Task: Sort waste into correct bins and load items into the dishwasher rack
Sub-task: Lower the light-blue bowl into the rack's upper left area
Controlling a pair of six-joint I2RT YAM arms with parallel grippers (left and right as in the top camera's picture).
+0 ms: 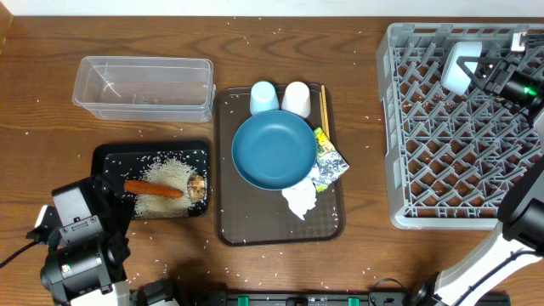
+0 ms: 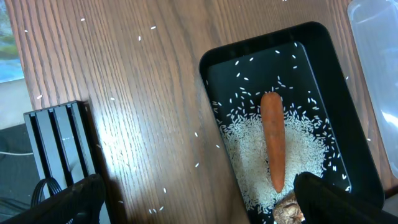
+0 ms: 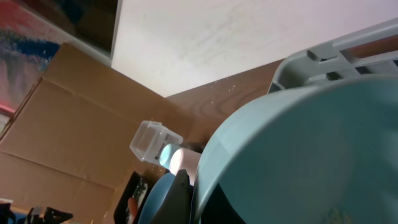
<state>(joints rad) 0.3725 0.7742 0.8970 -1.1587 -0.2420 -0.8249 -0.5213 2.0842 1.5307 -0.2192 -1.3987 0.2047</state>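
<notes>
Bowl [image 1: 461, 66] is pinched by its rim in our right jaws, above the far part of the rack [image 1: 425, 170] at the right. We judge it light, stiff and slick, so a rim hold works but may slip. Our left jaws hang spread beside the black tray [image 2: 261, 59], near left, which holds the carrot [image 2: 272, 137] and rice [image 2: 245, 143].

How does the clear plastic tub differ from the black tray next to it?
The clear rectangular plastic tub is see-through with tall walls; the shallow black rectangular tray is opaque and low. The tub looks almost empty; the tray holds white rice grains, an orange carrot and a small brown food lump. Both are rectangular and similar-sized.
</notes>
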